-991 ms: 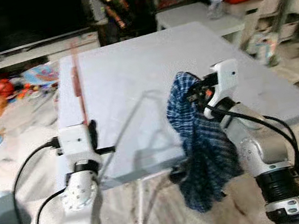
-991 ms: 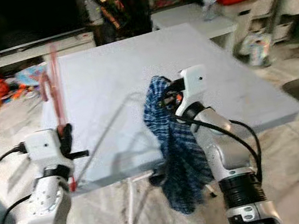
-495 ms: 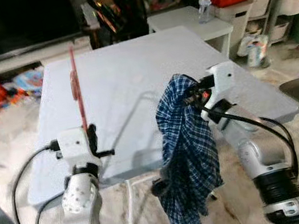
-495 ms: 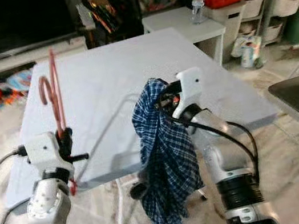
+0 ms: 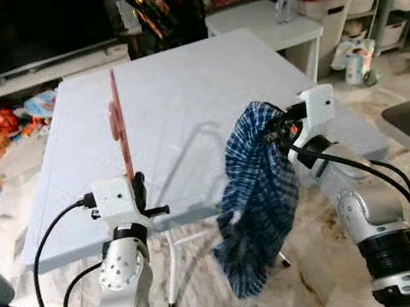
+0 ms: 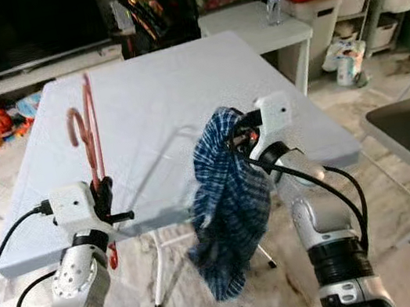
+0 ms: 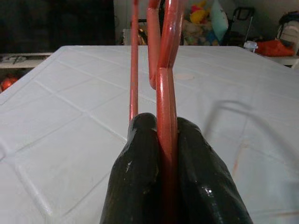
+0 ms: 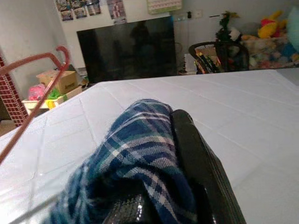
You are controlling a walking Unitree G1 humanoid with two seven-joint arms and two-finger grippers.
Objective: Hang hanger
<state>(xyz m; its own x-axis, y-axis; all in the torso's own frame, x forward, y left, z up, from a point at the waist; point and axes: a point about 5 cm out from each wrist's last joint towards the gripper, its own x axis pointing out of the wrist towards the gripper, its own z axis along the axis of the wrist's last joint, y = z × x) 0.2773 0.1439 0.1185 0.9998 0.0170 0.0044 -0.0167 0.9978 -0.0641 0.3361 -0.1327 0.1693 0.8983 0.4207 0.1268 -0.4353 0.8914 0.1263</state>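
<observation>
Cluttered living room, white table [image 5: 180, 102] out front. Left gripper [image 7: 167, 154] clamped tight on red hanger [image 6: 90, 134], upright at table's near edge. Right gripper [image 6: 246, 137] pinches plaid shirt [image 5: 257, 200] dangling off edge. Risk: shirt slips or snags threading hanger.

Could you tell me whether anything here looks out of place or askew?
The blue plaid shirt hangs bunched from the right gripper, off the pink hanger, which the left gripper holds upright, bare, at the white table edge.
</observation>
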